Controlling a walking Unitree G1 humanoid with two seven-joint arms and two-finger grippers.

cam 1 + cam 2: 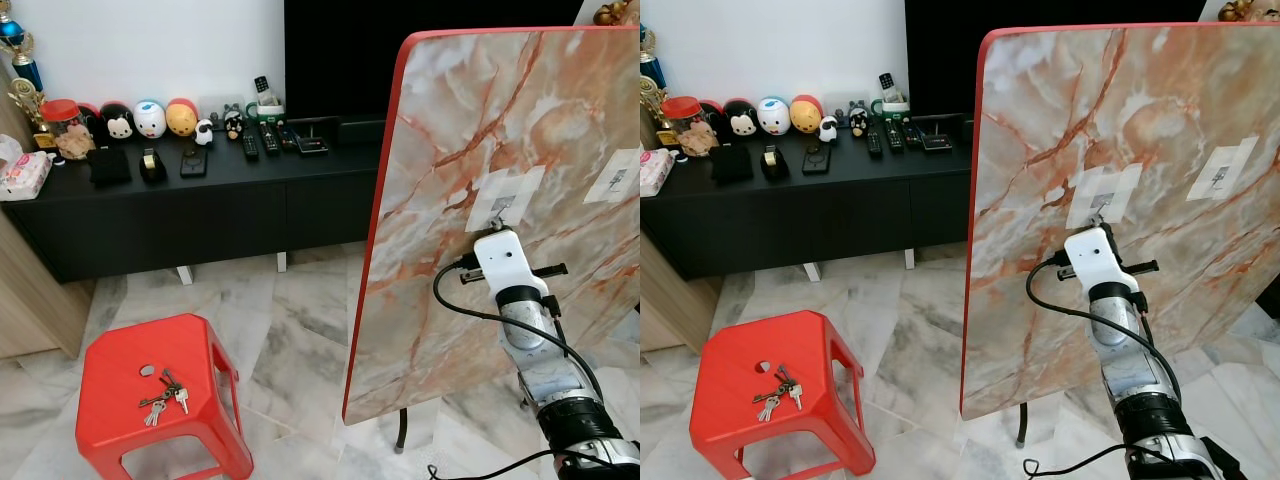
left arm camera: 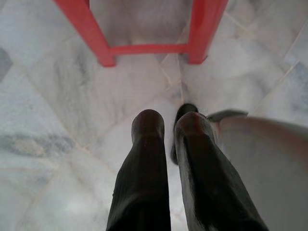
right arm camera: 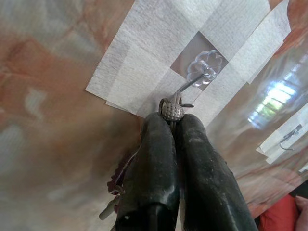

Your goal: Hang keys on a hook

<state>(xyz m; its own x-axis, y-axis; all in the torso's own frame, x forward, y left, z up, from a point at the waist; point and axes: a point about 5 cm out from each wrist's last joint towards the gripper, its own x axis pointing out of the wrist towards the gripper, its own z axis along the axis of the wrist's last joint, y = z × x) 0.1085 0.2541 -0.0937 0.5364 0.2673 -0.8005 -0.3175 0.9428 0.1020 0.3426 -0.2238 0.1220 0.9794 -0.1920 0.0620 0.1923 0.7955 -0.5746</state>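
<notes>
Two black fingers of the right gripper (image 3: pixel 172 120) are pinched shut on a key ring (image 3: pixel 171 111), right at the hook (image 3: pixel 191 83) taped to the marble board (image 1: pixel 520 120). To do this well, slide the ring fully over the hook's tip before letting go. More keys (image 1: pixel 165 395) lie on the red stool (image 1: pixel 130 355). Hanging idle, the left gripper (image 2: pixel 168 130) is almost shut and empty.

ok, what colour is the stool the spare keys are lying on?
Red. The stool shows best in the left eye view, with the keys on its seat.
</notes>
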